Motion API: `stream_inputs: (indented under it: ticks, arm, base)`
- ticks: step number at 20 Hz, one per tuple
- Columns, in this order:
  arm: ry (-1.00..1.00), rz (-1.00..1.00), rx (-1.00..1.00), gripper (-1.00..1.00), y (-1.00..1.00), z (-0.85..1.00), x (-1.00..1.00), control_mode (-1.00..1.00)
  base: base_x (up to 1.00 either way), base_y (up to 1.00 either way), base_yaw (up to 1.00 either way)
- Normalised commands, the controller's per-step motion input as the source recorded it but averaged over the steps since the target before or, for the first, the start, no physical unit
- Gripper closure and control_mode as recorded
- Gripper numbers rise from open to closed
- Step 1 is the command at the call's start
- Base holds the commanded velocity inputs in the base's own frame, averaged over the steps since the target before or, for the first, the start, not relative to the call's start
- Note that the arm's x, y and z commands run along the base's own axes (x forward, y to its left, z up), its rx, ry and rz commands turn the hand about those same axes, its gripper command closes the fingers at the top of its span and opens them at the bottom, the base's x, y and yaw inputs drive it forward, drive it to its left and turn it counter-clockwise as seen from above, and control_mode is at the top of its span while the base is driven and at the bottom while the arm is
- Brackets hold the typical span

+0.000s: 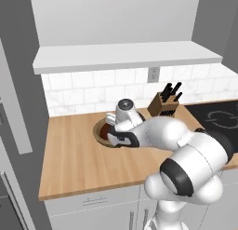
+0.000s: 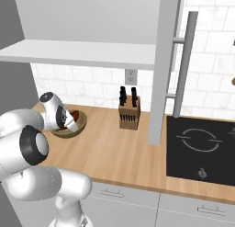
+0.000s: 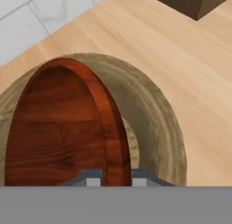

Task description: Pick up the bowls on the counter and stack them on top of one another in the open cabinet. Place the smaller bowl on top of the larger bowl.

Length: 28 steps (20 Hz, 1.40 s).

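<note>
My arm reaches forward and down, my hand (image 3: pixel 112 181) low with a fingertip (image 3: pixel 94 182) on each side of the smaller bowl's (image 3: pixel 59 128) rim.

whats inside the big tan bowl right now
The smaller reddish-brown bowl sits inside the larger tan bowl on the counter, with the gripper straddling its rim. The tan bowl's floor beneath it is covered, so nothing can be told there.

No lettering, brand, number or label readable anywhere. Nearest thing to a sign: pale ring-shaped burner markings and a small control mark printed on the flat black glass stovetop (image 2: pixel 200 150), set into the honey-coloured wooden plank bench (image 2: pixel 124 150). They are outlines only, no characters. Grey wall outlet plate (image 2: pixel 131 76) on the white tiles carries slots, no print.
</note>
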Motion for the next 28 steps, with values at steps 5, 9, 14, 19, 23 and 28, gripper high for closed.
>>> stream_inputs:
  ticks: [5, 9, 14, 19, 23, 28]
  arm:
    - [-0.03, 0.0, 0.0, 1.0, 0.01, 0.0, 0.21, -1.0]
    - [0.0, 0.0, 0.0, 1.0, 0.0, -0.01, 0.28, -1.0]
    - [0.0, 0.0, 0.0, 1.0, 0.0, -0.04, 0.02, -1.0]
    - [0.0, 0.0, 0.0, -1.0, 0.0, 0.0, 0.0, -1.0]
    - [0.0, 0.0, 0.0, -1.0, 0.0, 0.0, 0.0, -1.0]
    - [0.0, 0.0, 0.0, -1.0, 0.0, 0.04, 0.0, -1.0]
  base:
    - [0.0, 0.0, 0.0]
    - [0.0, 0.0, 0.0]
    - [0.0, 0.0, 0.0]
    - [0.0, 0.0, 0.0]
    - [0.0, 0.0, 0.0]
    - [0.0, 0.0, 0.0]
